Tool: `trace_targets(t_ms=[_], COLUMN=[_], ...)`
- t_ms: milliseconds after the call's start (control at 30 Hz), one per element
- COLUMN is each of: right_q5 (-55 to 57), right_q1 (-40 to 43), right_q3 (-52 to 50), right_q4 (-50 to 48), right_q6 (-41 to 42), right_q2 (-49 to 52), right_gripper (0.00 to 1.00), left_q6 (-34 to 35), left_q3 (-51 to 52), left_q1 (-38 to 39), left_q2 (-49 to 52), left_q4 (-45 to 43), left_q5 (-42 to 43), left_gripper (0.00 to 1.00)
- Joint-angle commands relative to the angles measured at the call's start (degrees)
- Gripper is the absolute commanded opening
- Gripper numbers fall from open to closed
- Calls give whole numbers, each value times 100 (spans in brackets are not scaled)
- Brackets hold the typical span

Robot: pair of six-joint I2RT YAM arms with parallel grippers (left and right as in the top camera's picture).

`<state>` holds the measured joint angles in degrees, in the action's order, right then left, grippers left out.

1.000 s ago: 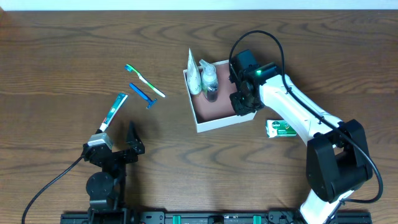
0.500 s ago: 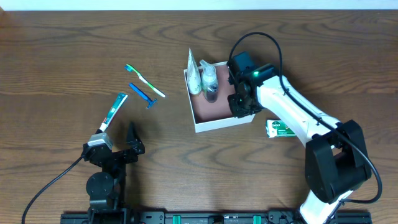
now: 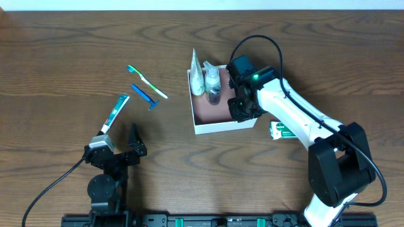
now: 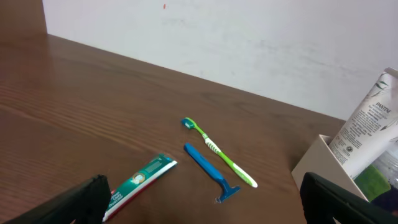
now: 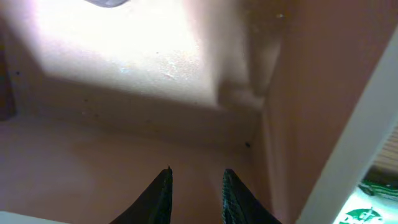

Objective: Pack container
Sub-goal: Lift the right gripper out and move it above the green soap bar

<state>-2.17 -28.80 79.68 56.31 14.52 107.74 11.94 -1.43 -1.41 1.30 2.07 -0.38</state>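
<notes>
Pointing into a corner of the box (image 3: 224, 128), your right hand (image 5: 196, 177) shows a narrow, empty gap between its fingers. That box sits right of centre on the desk (image 3: 63, 50), while your left hand (image 3: 117, 144) gapes wide near the front edge.

I view the brown wooden table (image 3: 63, 50) straight down from overhead. My left wrist camera sits low, facing 1 o'clock; both views share the shallow white cardboard box (image 3: 224, 127). My right wrist camera looks close-up inside it.
</notes>
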Motion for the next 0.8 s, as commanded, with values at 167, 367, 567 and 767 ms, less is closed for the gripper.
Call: trace_targets(t_ms=[167, 367, 567, 767], right_q5=[-55, 74, 675, 793], right_q1=[70, 404, 798, 1292], right_q3=[0, 101, 101, 101], right_q4=[-48, -133, -140, -120], right_q6=[129, 129, 129, 109], right_q2=[-188, -916, -1910, -2544], right_gripper=[44, 62, 84, 98], left_q6=[-50, -50, -50, -50], left_q3=[120, 120, 120, 120], left_q1=[-28, -28, -28, -28], left_q2=[7, 7, 7, 7], left_q4=[201, 201, 201, 201], left_q5=[-92, -90, -90, -92], left_gripper=[98, 98, 98, 98])
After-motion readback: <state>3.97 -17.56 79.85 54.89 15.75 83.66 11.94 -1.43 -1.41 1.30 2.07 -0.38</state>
